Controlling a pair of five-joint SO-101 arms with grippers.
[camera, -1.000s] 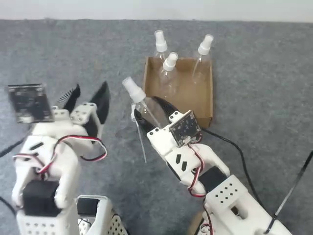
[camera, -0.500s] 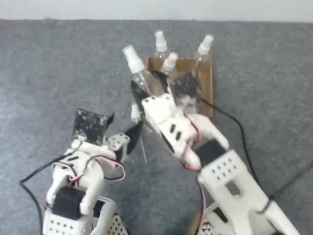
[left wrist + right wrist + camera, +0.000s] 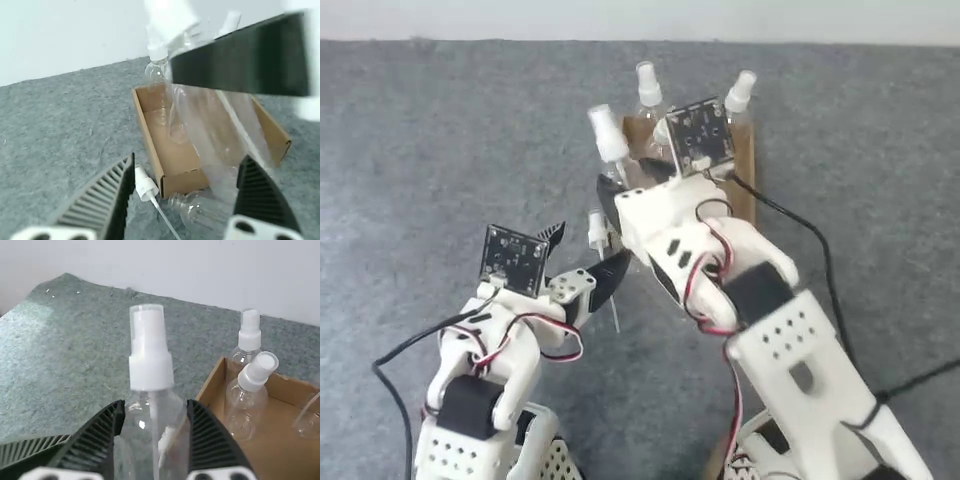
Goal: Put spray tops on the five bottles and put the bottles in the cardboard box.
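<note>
Bottle with its spray top already on [image 3: 151, 405], gripped upright around the clear body by the right fingers [image 3: 100, 435], closed snugly on the plastic and set low enough to leave the white top free (sensible, to avoid twisting the nozzle loose). Held at the left wall of the cardboard box [image 3: 753, 170], seemingly clear of the rim, most likely for a straight drop into the free space inside. Standing in the box, toward its far wall, three more capped bottles [image 3: 248, 340], probably packed there on purpose to keep the near part open for later arrivals. Lying on its side on the grey surface [image 3: 440, 130], just outside the near wall of the box, last bottle [image 3: 202, 212], neck bare, with the loose spray top [image 3: 145, 185] just beside it and the thin dip tube trailing back toward the arms. Left fingers [image 3: 102, 200] spread wide and holding nothing, poised low over that pair, apparently staged for the final capping and kept apart from the right arm. By this reading, four of five tops fitted and three bottles boxed, with the fourth on its way in. Next step likely a careful lowering, upright, without knocking the neighbours or catching the cardboard edge (thin, light bottles, easily tipped).
</note>
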